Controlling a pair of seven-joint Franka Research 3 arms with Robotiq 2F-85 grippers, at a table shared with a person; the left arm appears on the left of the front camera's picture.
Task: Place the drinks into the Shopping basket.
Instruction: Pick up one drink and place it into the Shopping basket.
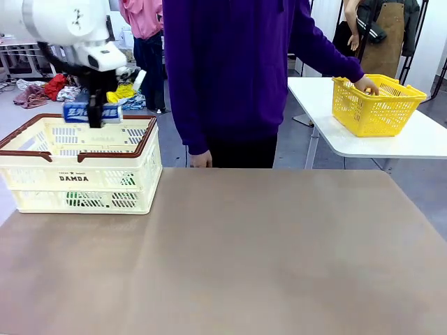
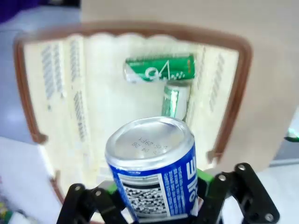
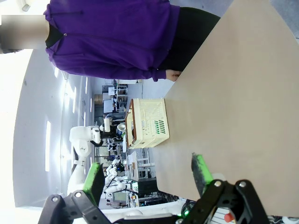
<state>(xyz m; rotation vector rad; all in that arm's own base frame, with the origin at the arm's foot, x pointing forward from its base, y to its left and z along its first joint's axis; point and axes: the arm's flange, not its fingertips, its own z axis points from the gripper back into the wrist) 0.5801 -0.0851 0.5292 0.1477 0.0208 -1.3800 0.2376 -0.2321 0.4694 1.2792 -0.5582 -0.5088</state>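
Over the tan table (image 1: 244, 244), left gripper (image 1: 93, 117) clamps blue can (image 2: 154, 172) above cream basket (image 1: 42, 178) printed "DAMDA"; right gripper (image 3: 147, 165) gapes.

On my screen the left arm (image 1: 70, 28) is glossy white with rounded casings; the left pincer (image 2: 155, 186) is black, with silver screws at its links and green pads. The right pincer (image 3: 147, 172) matches. The person (image 1: 230, 70) wears a purple long-sleeved top and black trousers.
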